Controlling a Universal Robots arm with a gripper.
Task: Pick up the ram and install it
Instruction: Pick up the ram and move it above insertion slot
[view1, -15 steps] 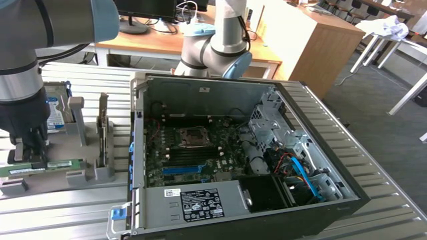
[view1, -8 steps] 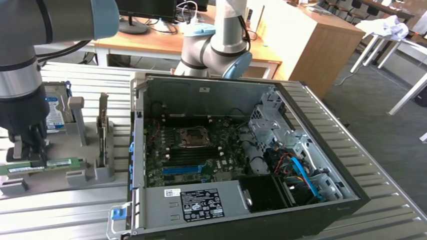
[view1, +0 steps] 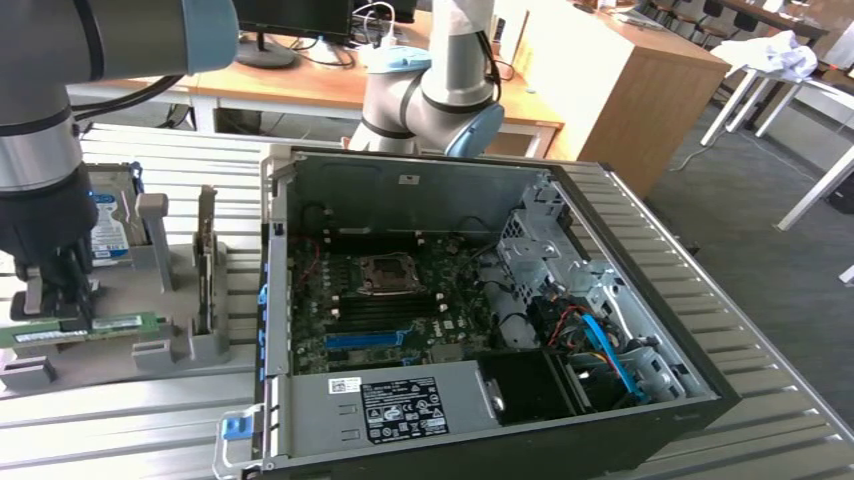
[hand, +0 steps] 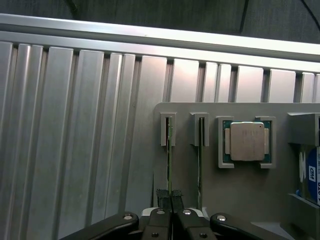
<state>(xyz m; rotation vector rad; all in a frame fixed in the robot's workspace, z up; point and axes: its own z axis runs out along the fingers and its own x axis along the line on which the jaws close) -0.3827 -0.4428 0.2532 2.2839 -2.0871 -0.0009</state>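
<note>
The ram (view1: 83, 330) is a thin green stick with a white sticker, standing on edge in a slot of the grey holder (view1: 187, 350) at the exterior view's left. My gripper (view1: 54, 298) comes down on it from above, near the middle of its length. In the wrist view the ram (hand: 169, 150) shows as a narrow green edge running from its slot to my black fingertips (hand: 163, 196), which are pressed together on it. The gripper (hand: 170, 197) is shut on the ram, which still sits in the holder.
The open computer case (view1: 280, 300) stands beside the holder, its motherboard (view1: 387, 300) facing up. The holder also carries a hard drive (view1: 110, 225), a dark expansion card (view1: 207, 260) and a processor (hand: 246, 141). The arm's base (view1: 427, 100) is behind the case.
</note>
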